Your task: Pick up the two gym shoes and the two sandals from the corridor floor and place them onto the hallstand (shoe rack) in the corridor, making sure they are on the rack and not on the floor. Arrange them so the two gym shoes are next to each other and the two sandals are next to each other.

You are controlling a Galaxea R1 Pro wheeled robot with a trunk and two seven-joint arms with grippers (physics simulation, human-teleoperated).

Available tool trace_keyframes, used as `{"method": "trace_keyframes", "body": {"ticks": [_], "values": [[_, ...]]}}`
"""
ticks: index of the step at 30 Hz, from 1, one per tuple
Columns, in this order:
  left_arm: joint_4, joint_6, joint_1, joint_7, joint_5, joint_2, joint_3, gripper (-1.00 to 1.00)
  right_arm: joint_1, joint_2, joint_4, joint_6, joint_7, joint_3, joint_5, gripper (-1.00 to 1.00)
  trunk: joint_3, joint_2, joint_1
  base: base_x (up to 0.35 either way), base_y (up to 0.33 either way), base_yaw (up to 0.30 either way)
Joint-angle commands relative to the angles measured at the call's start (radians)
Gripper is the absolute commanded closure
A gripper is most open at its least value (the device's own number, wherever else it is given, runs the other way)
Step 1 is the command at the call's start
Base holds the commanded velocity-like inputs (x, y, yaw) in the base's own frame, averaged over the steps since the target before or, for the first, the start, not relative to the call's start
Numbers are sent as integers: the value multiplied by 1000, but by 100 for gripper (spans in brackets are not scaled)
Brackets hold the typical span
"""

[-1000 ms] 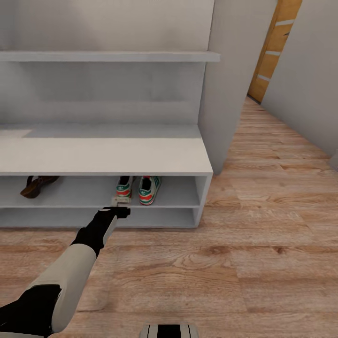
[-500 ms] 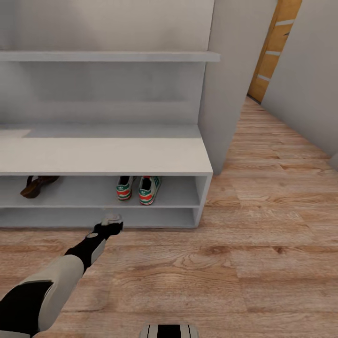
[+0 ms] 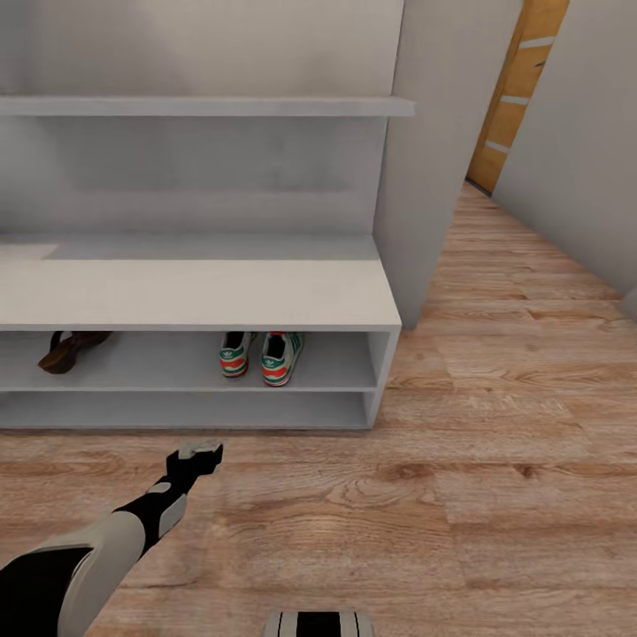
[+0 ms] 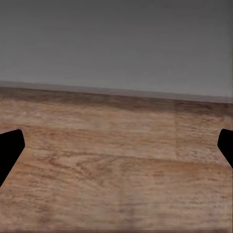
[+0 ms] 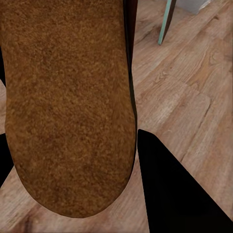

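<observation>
Both gym shoes (image 3: pixel 234 354) (image 3: pixel 281 356) stand side by side, heels outward, on the upper open shelf of the hallstand (image 3: pixel 195 296). One sandal (image 3: pixel 69 349) lies on the same shelf, far to the left. My left gripper (image 3: pixel 202 451) hovers open over the corridor floor (image 3: pixel 425 495) in front of the rack; its dark fingertips (image 4: pixel 9 150) sit wide apart with bare planks between them. In the right wrist view, the other sandal's brown sole (image 5: pixel 68 97) is held between the fingers of my right gripper (image 5: pixel 73 165), which is shut on it.
A grey wall panel (image 3: pixel 442 159) rises at the hallstand's right end. Beyond it the corridor runs back to an orange door (image 3: pixel 518 97). The robot's base (image 3: pixel 318 622) shows at the bottom edge. A teal furniture leg (image 5: pixel 167 22) stands on the floor in the right wrist view.
My left arm has drawn back from the shelf edge by the left gym shoe, toward me and out over the floor. The shoes on the rack have not moved.
</observation>
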Motion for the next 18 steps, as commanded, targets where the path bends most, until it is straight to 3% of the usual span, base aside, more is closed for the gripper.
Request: {"method": "trace_keyframes", "body": {"ticks": [1,2,12,18], "values": [[1,-5,1,-3,4,0,4,-100,-1,0,-1,5,-2,-1,-3,100,-1,0,0,-20,14,0],[2,-11,26,-3,4,3,4,-100,0,0,-1,5,-2,-2,-4,100,-1,0,0,-198,172,0],[1,-12,39,-3,4,5,6,-100,-1,0,-1,5,-2,-2,-4,100,-1,0,0,-230,214,0],[1,-11,39,-3,3,5,6,-100,0,0,-1,5,-2,-2,-4,100,-1,0,0,-64,294,0]]}}
